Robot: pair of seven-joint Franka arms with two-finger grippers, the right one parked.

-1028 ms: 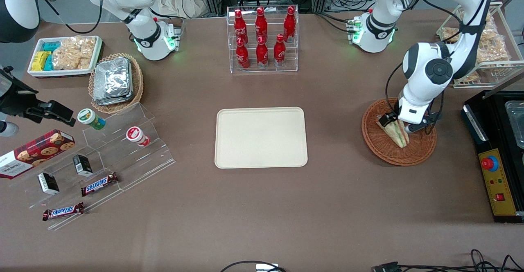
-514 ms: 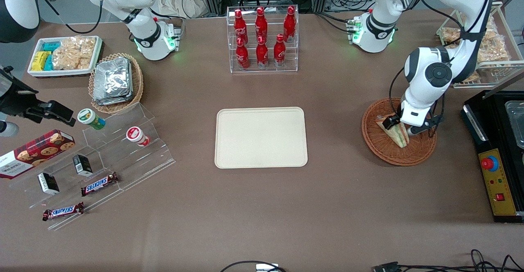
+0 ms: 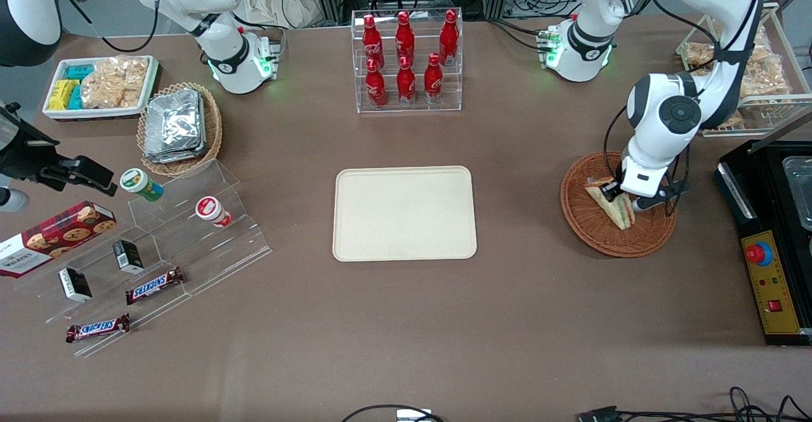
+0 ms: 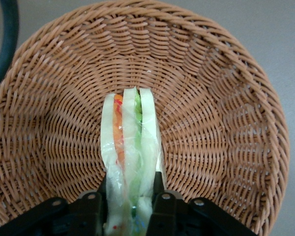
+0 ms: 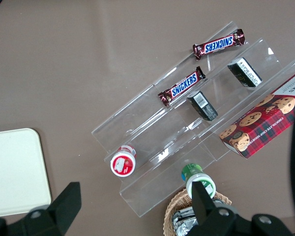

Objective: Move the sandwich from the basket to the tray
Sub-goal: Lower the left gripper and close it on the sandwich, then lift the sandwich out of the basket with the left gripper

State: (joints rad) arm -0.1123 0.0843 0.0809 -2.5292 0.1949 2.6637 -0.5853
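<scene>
Sandwich wedge [image 4: 130, 152], the small triangle of pale bread with green and orange-red filling under clear wrap, is now sitting between the left gripper [image 4: 129, 204]'s two black fingers [image 4: 95, 206], which you are seeing pressed against its bread faces in the wrist view; a second ago those fingers were standing visibly wider to either side of it, so you are watching the grasp closing rather than the approach. That means the pick is nearly secured, though the wedge is still lying inside the round reddish-brown wicker basket [image 3: 590, 231] and nothing is lifted yet. You are looking at a soft, squashy item: the wrap is crinkling around the layers and the bread is likely giving under pressure, so a gentle squeeze is probably wise. Farther toward the middle of the table, the flat cream-beige rectangular tray [image 3: 405, 213] is waiting well apart from the basket, and you are still needing a lift and a sideways carry to reach it.
</scene>
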